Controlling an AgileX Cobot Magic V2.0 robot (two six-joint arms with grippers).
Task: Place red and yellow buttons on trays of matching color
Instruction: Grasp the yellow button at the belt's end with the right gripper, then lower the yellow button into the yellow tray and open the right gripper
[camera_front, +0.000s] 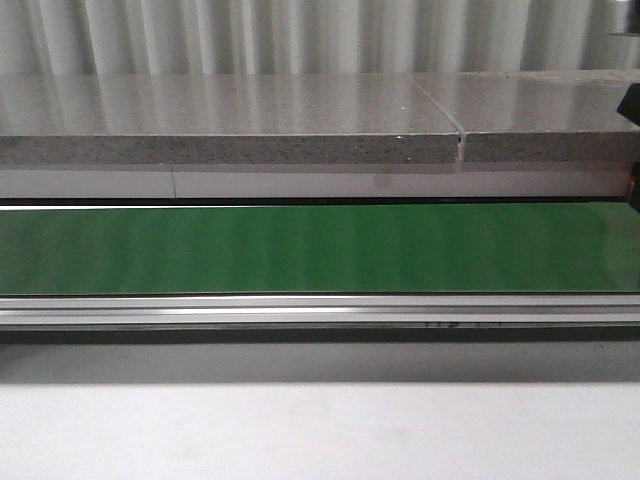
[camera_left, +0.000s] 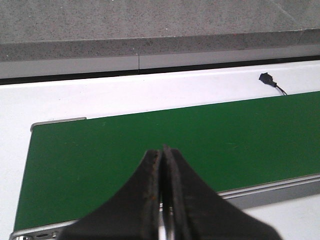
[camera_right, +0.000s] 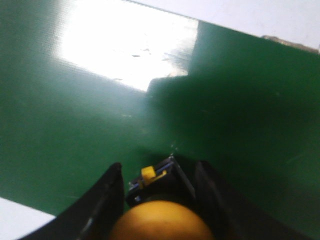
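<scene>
**Yellow button gripped low over the green belt, no trays in sight**

Right gripper (camera_right: 159, 200): clenched on a yellow button (camera_right: 161, 220), black fingers (camera_right: 102, 205) hugging it at 9 and 3 o'clock. Held just above the green conveyor belt (camera_right: 75, 130); cannot tell whether touching. Left gripper (camera_left: 162, 200): pressed fully shut on nothing, hanging over the near edge of the same belt.

Possible trouble, as a judgement: a smooth rounded dome between two narrow fingers, so likely to squirt out or twist during a fast swing. A drop onto the belt could roll it away. No yellow tray or red tray visible in any view, so risk of a blind or mismatched placement.

Appearance of the button: glossy orange-yellow dome, blurred from closeness, mounted on a dark boxy base (camera_right: 155, 182) with a small yellow tab at 12 o'clock of the dome.

Further out: grey speckled counter (camera_front: 230, 130) beyond the belt, white tabletop (camera_front: 320, 430) in front, a small black connector (camera_left: 267, 78) on white beside the belt.
</scene>
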